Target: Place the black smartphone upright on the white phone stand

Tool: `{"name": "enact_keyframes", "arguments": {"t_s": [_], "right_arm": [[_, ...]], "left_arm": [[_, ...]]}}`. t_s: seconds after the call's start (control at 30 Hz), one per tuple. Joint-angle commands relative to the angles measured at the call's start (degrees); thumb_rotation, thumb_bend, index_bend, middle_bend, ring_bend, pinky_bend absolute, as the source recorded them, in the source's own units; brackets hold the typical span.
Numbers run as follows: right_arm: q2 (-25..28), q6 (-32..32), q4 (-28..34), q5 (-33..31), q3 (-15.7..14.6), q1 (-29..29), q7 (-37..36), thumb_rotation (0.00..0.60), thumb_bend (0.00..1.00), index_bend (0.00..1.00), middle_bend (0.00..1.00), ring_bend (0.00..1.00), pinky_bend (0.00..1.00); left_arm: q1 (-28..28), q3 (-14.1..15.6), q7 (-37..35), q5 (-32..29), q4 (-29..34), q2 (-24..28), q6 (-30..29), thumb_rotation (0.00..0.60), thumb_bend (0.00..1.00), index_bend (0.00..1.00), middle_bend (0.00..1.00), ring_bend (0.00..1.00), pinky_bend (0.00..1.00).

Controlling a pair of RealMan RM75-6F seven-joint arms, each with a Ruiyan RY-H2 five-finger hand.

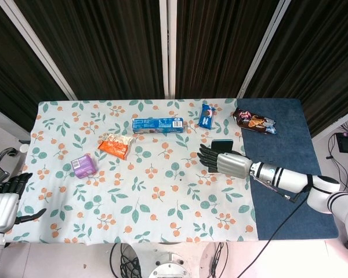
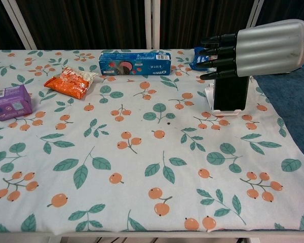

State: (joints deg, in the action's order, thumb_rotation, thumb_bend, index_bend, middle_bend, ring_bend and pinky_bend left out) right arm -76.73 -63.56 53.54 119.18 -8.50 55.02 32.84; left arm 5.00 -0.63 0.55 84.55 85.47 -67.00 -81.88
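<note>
- Right robot hand (image 2: 266, 48) hangs over the white phone stand (image 2: 211, 96) with its fingers (image 2: 218, 50) stretched out straight and apart, gripping nothing; the chest view shows it in front of the phone's upper half, and whether it touches cannot be told.
- Left robot hand (image 1: 3, 202) sits off the table's (image 1: 127, 202) edge, far from the stand, fingers loosely apart and empty.
- One black smartphone (image 2: 230, 93) stands upright in the stand.
- One white phone stand, holding the phone and nothing else.
- Two blue cookie packs: a long box (image 2: 135, 63) behind and to the left of the stand, a small pack (image 2: 197, 59) just behind it.
- One orange snack bag (image 2: 70, 81) and one purple box (image 2: 10, 102), both far left of the stand.
- One dark snack packet (image 1: 253, 121) on the blue mat (image 1: 284, 174), right of the stand.
</note>
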Motion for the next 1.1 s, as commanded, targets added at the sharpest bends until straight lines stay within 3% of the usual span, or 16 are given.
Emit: {"name": "enact_keyframes", "arguments": {"t_s": [0.03, 0.17, 0.3, 0.43, 0.53, 0.7, 0.73, 0.83, 1.1], "right_arm": [[0.94, -0.07, 1.04, -0.49, 0.37, -0.21, 0.96, 0.600, 0.19, 0.00, 0.00, 0.00, 0.00], [3.55, -3.46, 5.36, -4.49, 2.78, -3.57, 2.37, 0.600, 0.18, 0.00, 0.00, 0.00, 0.00], [7.70, -12.27, 14.54, -11.50, 5.17, -11.95, 0.34, 0.600, 0.18, 0.00, 0.00, 0.00, 0.00], [9.71, -23.14, 22.26, -18.25, 5.21, -22.23, -10.63, 0.600, 0.18, 0.00, 0.00, 0.00, 0.00], [10.20, -27.31, 25.63, -25.18, 4.02, -30.25, -21.56, 0.600, 0.20, 0.00, 0.00, 0.00, 0.00], [9.11, -26.65, 27.14, -35.90, 2.74, -39.99, -36.34, 0.600, 0.20, 0.00, 0.00, 0.00, 0.00], [8.86, -25.24, 27.80, -38.51, 2.50, -42.04, -42.49, 0.600, 0.21, 0.00, 0.00, 0.00, 0.00], [8.12, -22.66, 25.93, -41.16, 2.22, -44.92, -49.88, 0.600, 0.23, 0.00, 0.00, 0.00, 0.00], [3.75, -24.67, 20.22, -40.63, 3.81, -48.89, -47.50, 0.600, 0.24, 0.00, 0.00, 0.00, 0.00]], "left_arm": [[-0.03, -0.02, 0.01, 0.01, 0.05, 0.02, -0.09, 0.405, 0.10, 0.09, 0.10, 0.12, 0.22], [-0.25, -0.11, -0.10, 0.02, 0.10, 0.05, -0.55, 0.401, 0.10, 0.09, 0.10, 0.12, 0.22], [-0.43, -0.22, -0.60, -0.22, -0.24, 0.01, -0.73, 0.404, 0.10, 0.09, 0.10, 0.12, 0.22], [-0.35, -0.36, -0.68, -0.23, -0.09, 0.02, -0.72, 0.403, 0.10, 0.09, 0.10, 0.12, 0.22], [-0.21, -0.28, -0.06, 0.10, 0.60, 0.37, -0.67, 0.402, 0.10, 0.09, 0.10, 0.12, 0.22], [0.03, -0.55, 0.47, 0.25, 1.62, 0.76, -0.80, 0.403, 0.10, 0.09, 0.10, 0.12, 0.22], [0.15, -0.66, 0.49, 0.49, 1.57, 0.66, -0.96, 0.404, 0.10, 0.09, 0.10, 0.12, 0.22], [0.43, -0.90, 0.42, 1.24, 1.05, 0.24, -1.52, 0.404, 0.10, 0.09, 0.10, 0.12, 0.22], [0.94, -1.04, -0.14, 2.48, 0.43, -0.16, -2.07, 0.404, 0.10, 0.09, 0.10, 0.12, 0.21]]}}
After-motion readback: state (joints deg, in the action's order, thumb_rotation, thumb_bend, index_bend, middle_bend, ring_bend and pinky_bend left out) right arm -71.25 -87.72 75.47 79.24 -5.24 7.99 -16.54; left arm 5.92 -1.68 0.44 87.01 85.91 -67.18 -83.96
